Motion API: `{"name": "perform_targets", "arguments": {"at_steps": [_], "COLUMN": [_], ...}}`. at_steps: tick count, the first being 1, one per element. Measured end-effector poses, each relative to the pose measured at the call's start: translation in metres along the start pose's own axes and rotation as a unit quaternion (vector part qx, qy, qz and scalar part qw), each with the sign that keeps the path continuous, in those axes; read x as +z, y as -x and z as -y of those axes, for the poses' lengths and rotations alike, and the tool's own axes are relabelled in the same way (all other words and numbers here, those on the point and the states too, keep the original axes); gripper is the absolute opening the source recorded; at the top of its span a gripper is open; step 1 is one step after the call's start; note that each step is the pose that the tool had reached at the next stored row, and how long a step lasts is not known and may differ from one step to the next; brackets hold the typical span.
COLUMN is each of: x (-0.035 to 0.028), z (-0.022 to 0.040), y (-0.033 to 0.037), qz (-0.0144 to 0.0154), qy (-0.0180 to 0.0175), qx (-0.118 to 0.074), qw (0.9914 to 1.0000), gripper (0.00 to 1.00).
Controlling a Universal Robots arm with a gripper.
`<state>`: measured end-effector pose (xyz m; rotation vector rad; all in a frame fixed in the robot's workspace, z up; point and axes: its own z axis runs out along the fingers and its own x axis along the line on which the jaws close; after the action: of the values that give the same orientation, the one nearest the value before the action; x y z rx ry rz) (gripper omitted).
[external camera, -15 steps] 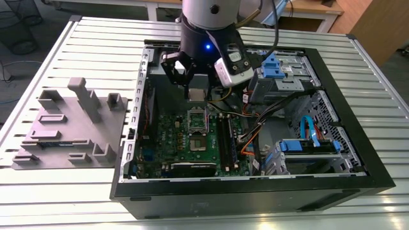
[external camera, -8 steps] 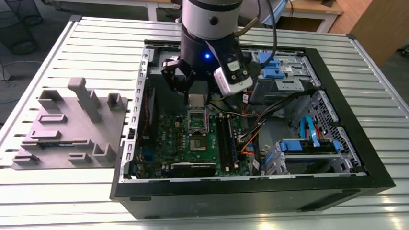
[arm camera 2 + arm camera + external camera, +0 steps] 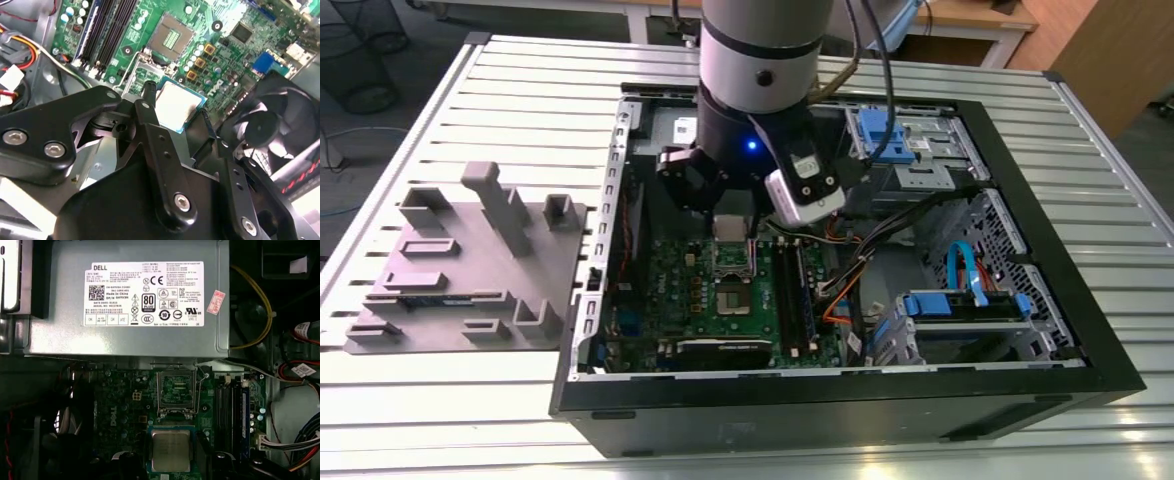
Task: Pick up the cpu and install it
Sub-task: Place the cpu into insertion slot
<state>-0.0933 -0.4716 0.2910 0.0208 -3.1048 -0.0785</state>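
Item: cpu point(image 3: 178, 102), clamped by the closed gripper point(image 3: 176, 112), carried over the motherboard point(image 3: 227, 60) near the empty socket point(image 3: 172, 36). Pickup done; seating outstanding.

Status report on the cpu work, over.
Gripper shut on cpu. It hangs above the board, beside the socket. Socket open, nothing seen over it.
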Motion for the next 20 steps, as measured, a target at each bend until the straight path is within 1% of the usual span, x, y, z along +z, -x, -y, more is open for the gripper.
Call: {"name": "perform_targets", "arguments": {"at_steps": [9,15,20], "x": [0.016,0.0266,0.0355], "z": [0.0085,0.0124,0.0169], "y": [0.0005,0.0008,0.001], "qz": [0.0,0.0002,0.0002], "qy": [0.0,0.0,-0.0001], "qx": [0.0,0.0,0.0], "qw": [1.0,1.0,1.0], "gripper": [0.48,0.48,0.48]}}
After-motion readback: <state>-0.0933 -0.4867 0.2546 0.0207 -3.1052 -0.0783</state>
